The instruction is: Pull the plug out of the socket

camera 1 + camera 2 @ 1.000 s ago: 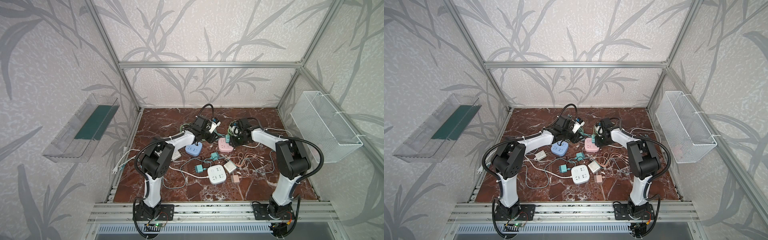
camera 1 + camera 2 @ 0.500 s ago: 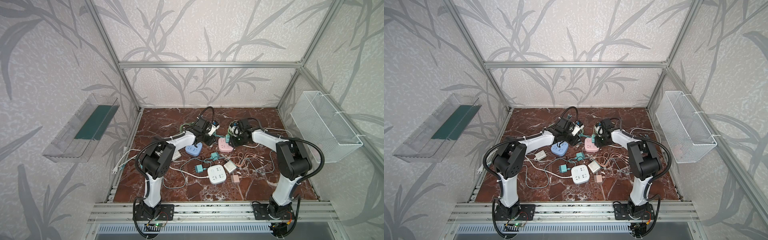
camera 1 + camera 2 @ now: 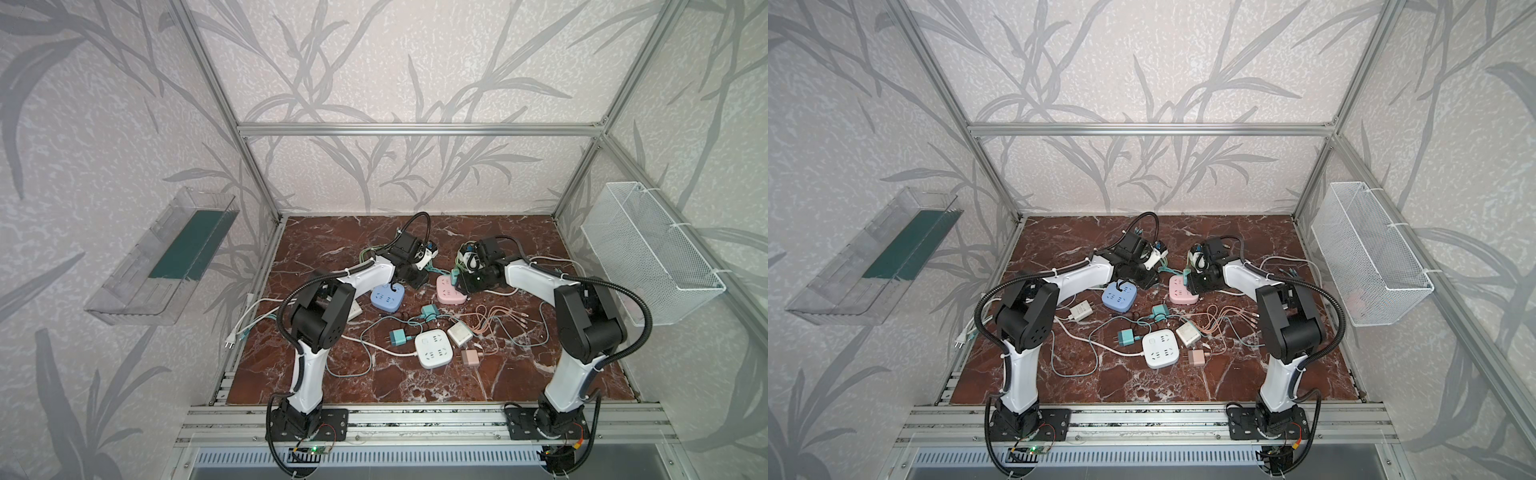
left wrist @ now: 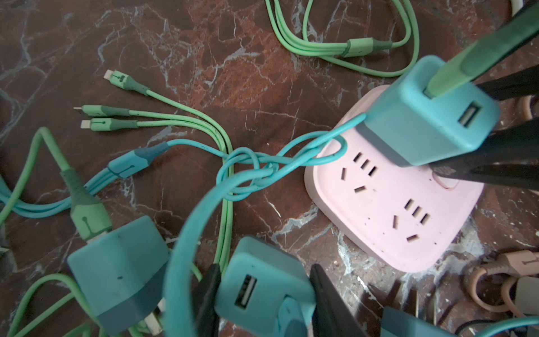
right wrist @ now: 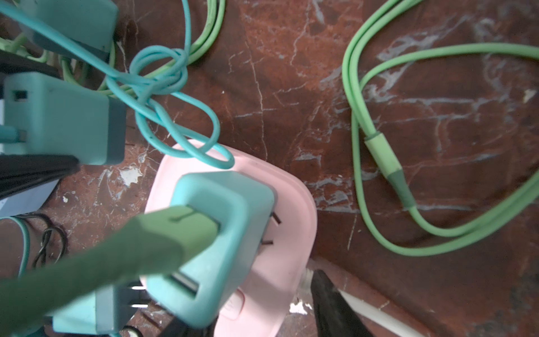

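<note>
Across the red marble table (image 3: 415, 390) both arms reach toward the far middle, the left arm (image 3: 365, 274) from the near left and the right arm (image 3: 536, 278) from the near right, their wrists close together. Three small sockets lie among loose cables: a white socket (image 3: 434, 349) nearest, a blue socket (image 3: 387, 296) under the left wrist, and just right of it the pink socket (image 4: 393, 218) under the right wrist. On the pink socket's far corner stands the teal plug (image 5: 233, 233), slightly tilted; its prongs are hidden, so whether it is fully seated I cannot tell. The right gripper (image 4: 458, 125) straddles that plug with its jaws parted, and one of its fingers (image 5: 329, 303) stands clear of the plug's side with pink showing between. The left gripper (image 4: 264, 280) is clamped on a second teal adapter (image 4: 271, 262), just beside the pink socket on its left. A thick green cable (image 5: 131, 253) runs into the teal plug's top, and a thin teal cable (image 4: 250, 166) is knotted between the two adapters, one loop lying on the pink socket's edge.
</note>
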`<state>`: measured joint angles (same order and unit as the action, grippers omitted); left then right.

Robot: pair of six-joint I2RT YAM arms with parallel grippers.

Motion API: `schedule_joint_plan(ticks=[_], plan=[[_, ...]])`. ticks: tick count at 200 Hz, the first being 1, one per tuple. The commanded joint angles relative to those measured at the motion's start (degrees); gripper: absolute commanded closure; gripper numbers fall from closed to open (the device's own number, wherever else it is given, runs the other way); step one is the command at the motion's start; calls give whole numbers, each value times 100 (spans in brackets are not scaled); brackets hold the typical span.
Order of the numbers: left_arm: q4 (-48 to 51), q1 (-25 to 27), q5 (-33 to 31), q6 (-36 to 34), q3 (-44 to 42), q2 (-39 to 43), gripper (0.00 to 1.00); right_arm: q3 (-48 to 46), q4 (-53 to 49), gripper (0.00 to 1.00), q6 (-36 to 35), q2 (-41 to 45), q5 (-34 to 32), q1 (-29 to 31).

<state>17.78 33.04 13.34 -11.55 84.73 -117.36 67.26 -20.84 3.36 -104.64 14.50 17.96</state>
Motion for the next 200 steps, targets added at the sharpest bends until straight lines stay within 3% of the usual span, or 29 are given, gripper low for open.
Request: schedule_joint_plan(ticks=[1, 78, 136, 200], plan=[[356, 103, -301, -212, 242, -119, 67, -76, 93, 45, 34, 290, 125, 33], [1824, 378, -1133, -614, 1351, -732, 64, -93, 104, 41, 69, 524, 140, 41], [2597, 389, -1122, -519, 2110, -1180, 52, -255, 304, 40, 148, 625, 95, 110], [2715, 440, -945, -472, 2342, -1259, 42, -231, 361, 40, 224, 627, 2, 173]])
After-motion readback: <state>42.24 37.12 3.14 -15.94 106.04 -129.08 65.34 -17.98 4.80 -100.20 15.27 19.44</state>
